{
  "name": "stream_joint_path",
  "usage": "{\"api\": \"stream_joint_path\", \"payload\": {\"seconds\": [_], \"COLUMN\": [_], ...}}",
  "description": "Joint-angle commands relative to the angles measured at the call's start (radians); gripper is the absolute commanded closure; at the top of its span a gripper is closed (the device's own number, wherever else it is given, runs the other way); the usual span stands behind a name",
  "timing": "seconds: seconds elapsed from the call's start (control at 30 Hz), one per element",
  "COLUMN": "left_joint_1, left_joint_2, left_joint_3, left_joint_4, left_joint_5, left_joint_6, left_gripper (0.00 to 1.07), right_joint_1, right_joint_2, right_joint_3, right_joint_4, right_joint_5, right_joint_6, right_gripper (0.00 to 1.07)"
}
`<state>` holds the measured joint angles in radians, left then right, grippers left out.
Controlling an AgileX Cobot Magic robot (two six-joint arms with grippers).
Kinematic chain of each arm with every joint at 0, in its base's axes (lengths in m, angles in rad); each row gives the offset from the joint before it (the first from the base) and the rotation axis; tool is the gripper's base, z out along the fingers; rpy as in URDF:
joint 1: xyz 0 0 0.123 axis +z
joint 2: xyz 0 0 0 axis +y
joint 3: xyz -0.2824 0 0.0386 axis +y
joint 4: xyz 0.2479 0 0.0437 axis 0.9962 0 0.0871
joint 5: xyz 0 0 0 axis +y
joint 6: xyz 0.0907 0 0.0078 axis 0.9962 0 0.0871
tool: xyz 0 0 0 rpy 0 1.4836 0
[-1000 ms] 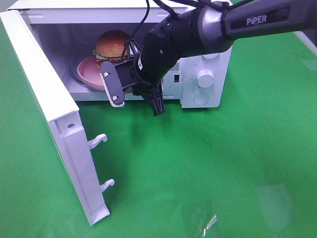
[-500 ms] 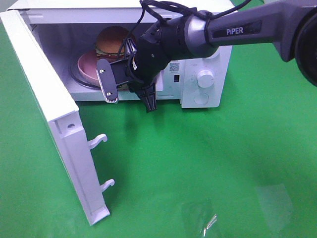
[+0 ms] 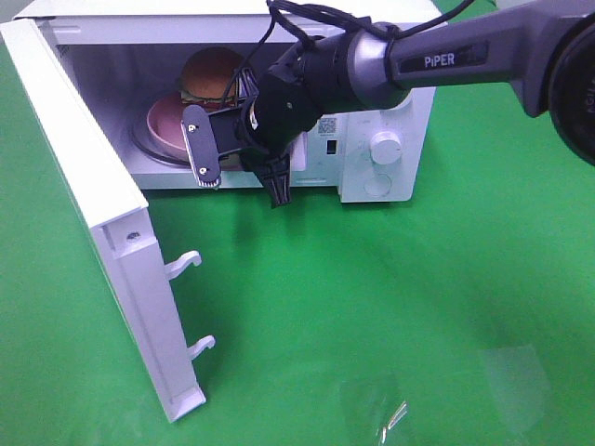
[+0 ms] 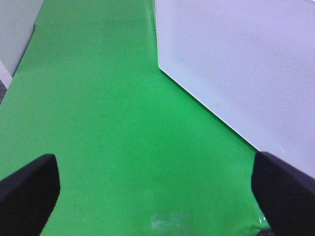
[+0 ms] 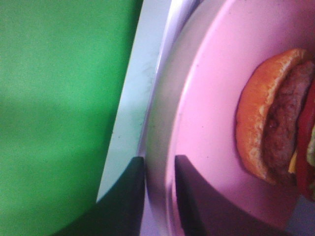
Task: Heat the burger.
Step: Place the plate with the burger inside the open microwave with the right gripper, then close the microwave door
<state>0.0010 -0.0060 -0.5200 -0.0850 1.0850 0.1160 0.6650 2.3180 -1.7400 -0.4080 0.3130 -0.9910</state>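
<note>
The burger (image 3: 212,72) stands on a pink plate (image 3: 163,125) inside the open microwave (image 3: 381,139), on its glass turntable. My right gripper (image 3: 244,190) is at the mouth of the oven, against the plate's near rim. The right wrist view shows the plate's rim (image 5: 206,98), and the burger (image 5: 275,123) is close behind. Whether the right gripper's fingers still press on the rim is unclear. My left gripper (image 4: 157,201) is open over bare green cloth, beside the door panel (image 4: 236,64).
The microwave door (image 3: 84,186) swings out to the left, its two latch hooks (image 3: 186,262) pointing into the room. A knob (image 3: 385,147) is on the control panel at the right. Green cloth (image 3: 390,316) covers the table in front.
The right arm has moved a little to the left and further toward the oven opening. Burger and plate stay on the turntable. The door has not moved.
</note>
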Motion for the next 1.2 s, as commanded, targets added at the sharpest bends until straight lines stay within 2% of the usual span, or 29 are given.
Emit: {"api": "stream_joint_path", "payload": {"seconds": [0.03,0.07,0.2,0.6,0.77,0.8,0.9,0.93,1.0,1.03,1.17,1.2], "left_joint_1": [-0.001,-0.001,-0.001,-0.001,-0.001,-0.001,-0.001,-0.001,-0.001,-0.001,-0.001,-0.001], "left_joint_2": [-0.017,-0.017,-0.017,-0.017,-0.017,-0.017,-0.017,-0.017,-0.017,-0.017,-0.017,-0.017], "left_joint_3": [0.003,0.003,0.003,0.003,0.003,0.003,0.003,0.003,0.003,0.003,0.003,0.003], "left_joint_4": [0.002,0.002,0.002,0.002,0.002,0.002,0.002,0.002,0.002,0.002,0.002,0.002], "left_joint_5": [-0.014,-0.014,-0.014,-0.014,-0.014,-0.014,-0.014,-0.014,-0.014,-0.014,-0.014,-0.014], "left_joint_6": [-0.004,-0.004,-0.004,-0.004,-0.004,-0.004,-0.004,-0.004,-0.004,-0.004,-0.004,-0.004], "left_gripper": [0.09,0.09,0.09,0.09,0.09,0.09,0.09,0.09,0.09,0.09,0.09,0.09], "right_joint_1": [-0.002,-0.002,-0.001,0.009,0.012,0.012,0.012,0.012,0.012,0.012,0.012,0.012], "right_joint_2": [0.000,0.000,-0.003,-0.025,-0.047,-0.069,-0.075,-0.102,-0.102,-0.133,-0.163,-0.189], "right_joint_3": [-0.008,-0.008,-0.008,0.002,0.043,0.076,0.088,0.121,0.121,0.159,0.207,0.248], "right_joint_4": [-0.005,-0.005,-0.008,-0.008,-0.008,-0.008,-0.008,-0.008,-0.008,-0.009,-0.009,-0.009], "right_joint_5": [-0.011,-0.008,0.008,0.018,0.013,-0.002,-0.012,-0.042,-0.042,-0.048,-0.052,-0.072], "right_joint_6": [0.038,0.056,0.076,0.078,0.078,0.096,0.097,0.097,0.097,0.097,0.096,0.096], "right_gripper": [0.77,0.71,0.65,0.61,0.53,0.48,0.46,0.41,0.41,0.38,0.37,0.37]}}
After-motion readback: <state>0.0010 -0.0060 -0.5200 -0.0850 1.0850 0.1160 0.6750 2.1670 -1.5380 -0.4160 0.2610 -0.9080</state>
